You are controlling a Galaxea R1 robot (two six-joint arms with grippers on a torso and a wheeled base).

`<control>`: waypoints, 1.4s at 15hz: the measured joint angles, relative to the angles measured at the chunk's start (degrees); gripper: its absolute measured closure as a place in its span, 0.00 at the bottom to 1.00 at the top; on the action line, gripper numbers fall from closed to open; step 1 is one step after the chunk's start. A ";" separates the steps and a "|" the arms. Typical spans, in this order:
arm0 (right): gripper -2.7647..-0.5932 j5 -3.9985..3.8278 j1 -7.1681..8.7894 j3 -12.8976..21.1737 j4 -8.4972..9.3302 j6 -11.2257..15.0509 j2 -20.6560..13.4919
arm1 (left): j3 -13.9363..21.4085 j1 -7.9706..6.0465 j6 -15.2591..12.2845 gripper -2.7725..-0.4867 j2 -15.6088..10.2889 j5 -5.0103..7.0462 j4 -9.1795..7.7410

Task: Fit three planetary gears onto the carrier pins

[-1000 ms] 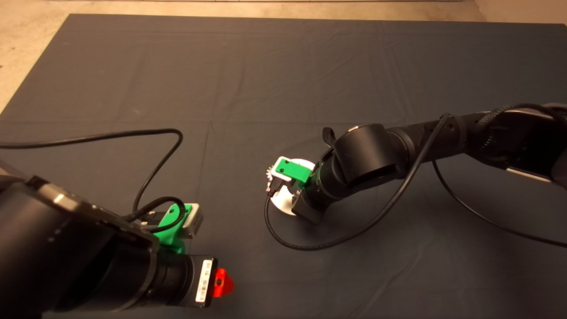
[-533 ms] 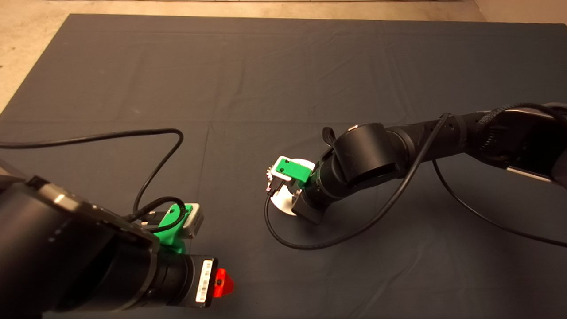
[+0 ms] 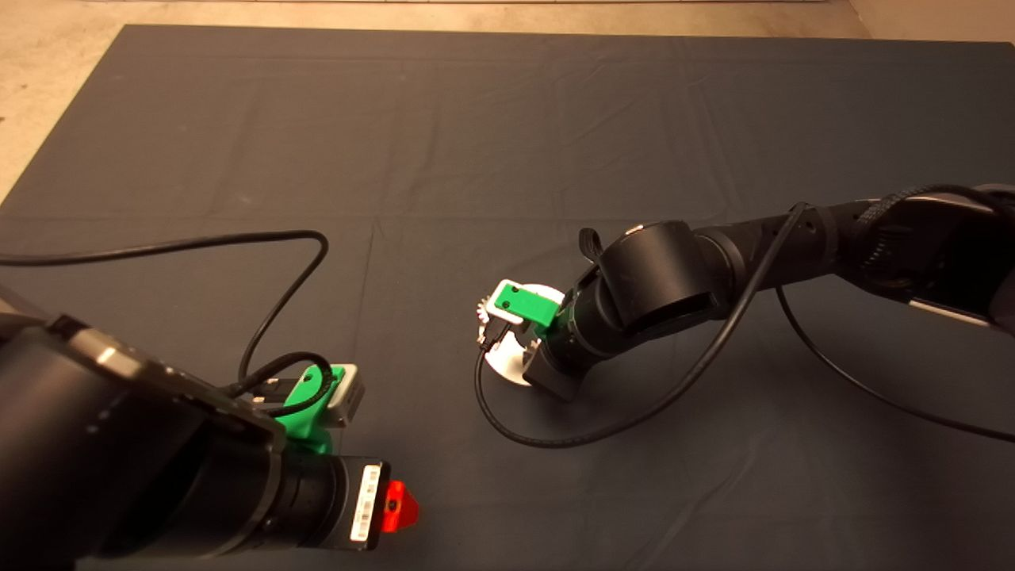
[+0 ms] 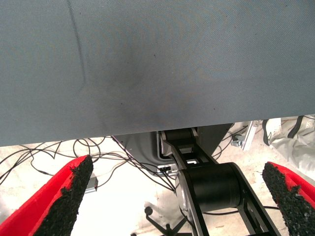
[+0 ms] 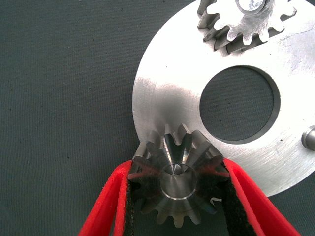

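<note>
Right gripper (image 5: 174, 196) is clamped on a planetary gear (image 5: 176, 179), sitting over the edge of the round plate (image 5: 162, 98). Another gear (image 5: 246, 19) is already on its pin. Left gripper (image 4: 174, 196) idles at the mat's near-left, fingers spread wide.

Right gripper (image 5: 174, 184) clamped low mid-mat; left gripper (image 4: 177, 196) spread, parked lower left.

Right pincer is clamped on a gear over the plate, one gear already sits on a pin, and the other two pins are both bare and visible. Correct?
Not quite. The right wrist view shows only one bare pin. The right pincer does clamp a gear over the plate, and another gear already sits on a pin, but a second bare pin is not visible; the held gear hides that spot.
</note>
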 joint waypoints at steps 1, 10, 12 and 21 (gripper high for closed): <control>0.81 0.02 -0.02 0.04 -0.02 0.00 -0.04 | 0.00 0.00 0.02 0.13 0.00 -0.01 0.01; 0.82 0.89 -0.06 0.50 0.09 0.01 -0.80 | -0.02 0.00 0.22 0.13 -0.15 -0.01 0.01; 0.82 0.88 -0.15 0.76 0.11 0.00 -0.98 | -0.02 0.00 0.24 0.13 -0.15 0.01 0.01; 0.82 0.02 -1.05 0.95 1.11 -0.07 -1.79 | -0.02 0.00 0.27 0.13 -0.13 -0.01 0.01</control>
